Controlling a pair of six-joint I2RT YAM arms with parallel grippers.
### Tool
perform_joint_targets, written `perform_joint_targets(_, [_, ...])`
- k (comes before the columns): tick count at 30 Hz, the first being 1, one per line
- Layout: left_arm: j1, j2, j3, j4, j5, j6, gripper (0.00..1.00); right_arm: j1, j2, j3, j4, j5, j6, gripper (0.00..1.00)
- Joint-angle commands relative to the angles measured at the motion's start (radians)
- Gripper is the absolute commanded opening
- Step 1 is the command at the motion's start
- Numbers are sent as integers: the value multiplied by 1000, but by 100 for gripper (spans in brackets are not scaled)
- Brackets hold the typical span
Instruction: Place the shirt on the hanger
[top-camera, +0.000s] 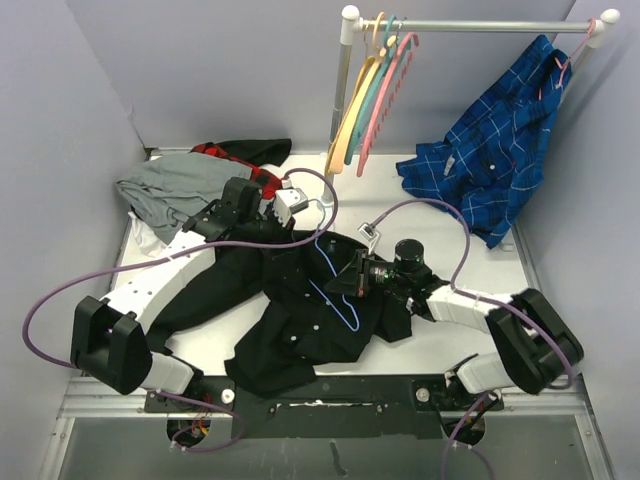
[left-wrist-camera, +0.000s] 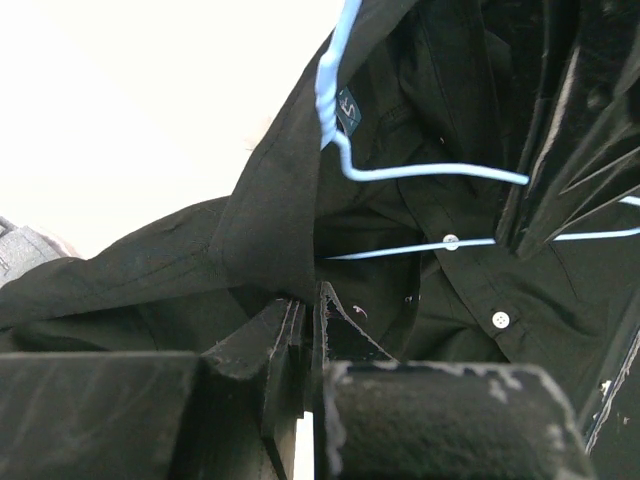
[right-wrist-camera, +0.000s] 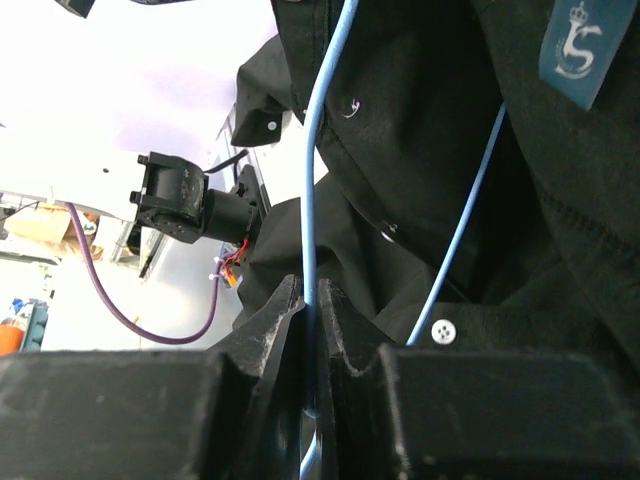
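Tabletop (top-camera: 425, 350) white, smooth; lavender walls (top-camera: 200, 70) around. Matte black long-sleeved button-up shirt (top-camera: 300, 320) with pale buttons crumpled mid-frame, thin light-blue wire hanger (top-camera: 335, 306) at its collar. Left gripper (left-wrist-camera: 308, 312) jaws pinch shirt fold; right gripper (right-wrist-camera: 312, 300) jaws clamp hanger wire.

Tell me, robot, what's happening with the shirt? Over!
Left tool shut on shirt. Right tool shut on hanger. Hanger is held up, one end inside shirt. Nothing seen blocking.

You're facing a white table (top-camera: 430, 220) boxed in by pale lavender walls (top-camera: 220, 70) (evenly lit, soft shadows), with a white-posted clothes rail (top-camera: 480, 26) at one o'clock.
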Motion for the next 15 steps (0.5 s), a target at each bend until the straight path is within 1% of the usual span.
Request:
perform_joint_targets(1, [-10,-28,4,33,21,4,0,-3,109,15,349,-67,90,0])
perform_joint_targets(5, [-14,-8,12,37,10,10,0,-3,212,-3,475,-76,127,0])
perform_joint_targets(9, [-34,9,2,60,-5,0,0,-4,278,-14,588,-78,159,0])
perform_joint_targets(14, [-48,47,-10,82,-60,40,0,10,315,20,626,-156,174,0])
perform_joint_targets(15, [-48,52,-9,88,-74,45,2,9,315,21,615,-166,166,0])
